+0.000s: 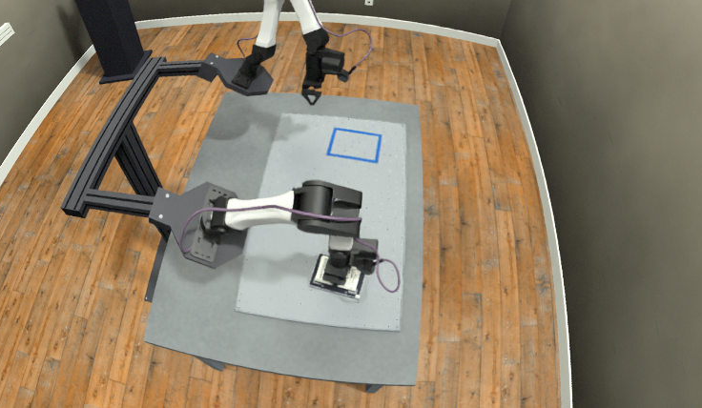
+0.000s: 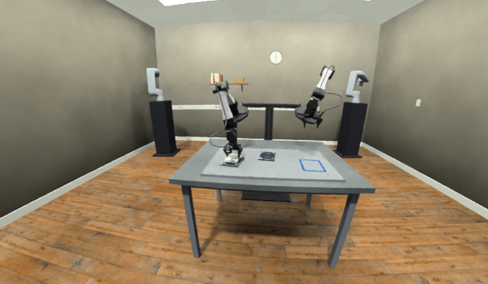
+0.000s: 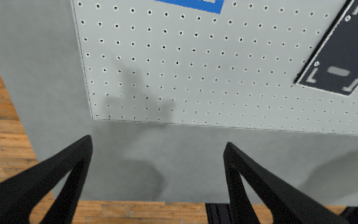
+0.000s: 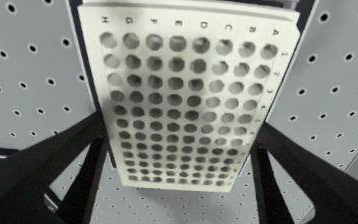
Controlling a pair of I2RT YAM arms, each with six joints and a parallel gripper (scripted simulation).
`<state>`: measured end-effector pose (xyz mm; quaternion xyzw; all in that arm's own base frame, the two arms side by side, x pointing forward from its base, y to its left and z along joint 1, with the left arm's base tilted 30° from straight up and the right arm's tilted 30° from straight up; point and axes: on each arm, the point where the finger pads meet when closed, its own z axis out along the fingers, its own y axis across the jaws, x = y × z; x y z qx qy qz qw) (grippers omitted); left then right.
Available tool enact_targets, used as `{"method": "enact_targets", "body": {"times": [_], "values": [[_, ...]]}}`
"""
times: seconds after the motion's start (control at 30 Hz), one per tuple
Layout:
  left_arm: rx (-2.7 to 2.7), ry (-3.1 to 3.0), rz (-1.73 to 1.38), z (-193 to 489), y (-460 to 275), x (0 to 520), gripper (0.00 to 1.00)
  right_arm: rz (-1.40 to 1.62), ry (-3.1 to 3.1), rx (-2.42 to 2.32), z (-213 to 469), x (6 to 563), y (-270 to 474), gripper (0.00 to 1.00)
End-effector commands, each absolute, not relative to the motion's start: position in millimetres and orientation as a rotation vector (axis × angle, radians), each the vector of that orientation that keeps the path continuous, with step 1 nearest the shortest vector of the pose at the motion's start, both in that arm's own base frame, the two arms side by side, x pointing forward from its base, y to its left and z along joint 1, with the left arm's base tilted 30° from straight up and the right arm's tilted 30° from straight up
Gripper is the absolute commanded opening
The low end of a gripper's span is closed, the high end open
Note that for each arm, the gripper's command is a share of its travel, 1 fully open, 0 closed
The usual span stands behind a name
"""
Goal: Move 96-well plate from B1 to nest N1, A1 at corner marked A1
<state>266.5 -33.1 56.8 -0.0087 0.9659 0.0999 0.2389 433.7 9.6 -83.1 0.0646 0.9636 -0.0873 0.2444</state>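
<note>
The white 96-well plate (image 1: pixel 320 268) (image 2: pixel 232 157) (image 4: pixel 176 111) is between the fingers of my right gripper (image 4: pixel 181 120), which is shut on its long sides. It is low at the dark nest N1 (image 1: pixel 338 292) (image 2: pixel 230 164) (image 4: pixel 307 12), lined up with it; I cannot tell whether it is seated. In the right wrist view the cut corner A1 is at the top right; the nest's A1 mark is not readable. My left gripper (image 1: pixel 311 98) (image 2: pixel 311 125) (image 3: pixel 160 145) is open and empty, high by the table's arm-side edge. The blue outline B1 (image 1: pixel 353 157) (image 2: pixel 313 171) (image 3: pixel 200 5) has no plate in it.
A dark fixture with a round centre (image 2: pixel 266 155) sits between N1 and B1, nearer the arms. The right arm hides it in the top view. A dark fixture (image 3: pixel 352 50) shows at the right of the left wrist view. The perforated board (image 1: pixel 293 152) lies under everything.
</note>
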Motion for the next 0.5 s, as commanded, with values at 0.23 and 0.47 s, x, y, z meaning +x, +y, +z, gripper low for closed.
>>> {"method": "enact_targets", "body": {"times": [0.23,0.47], "values": [[-0.021,2.643,0.272,58.5,-32.8,266.9,1.0,-0.24,2.654,0.165,-93.6,430.1,7.7,0.0],[-0.021,2.643,0.272,58.5,-32.8,266.9,1.0,-0.238,2.646,0.169,-93.0,433.0,6.8,0.0]]}}
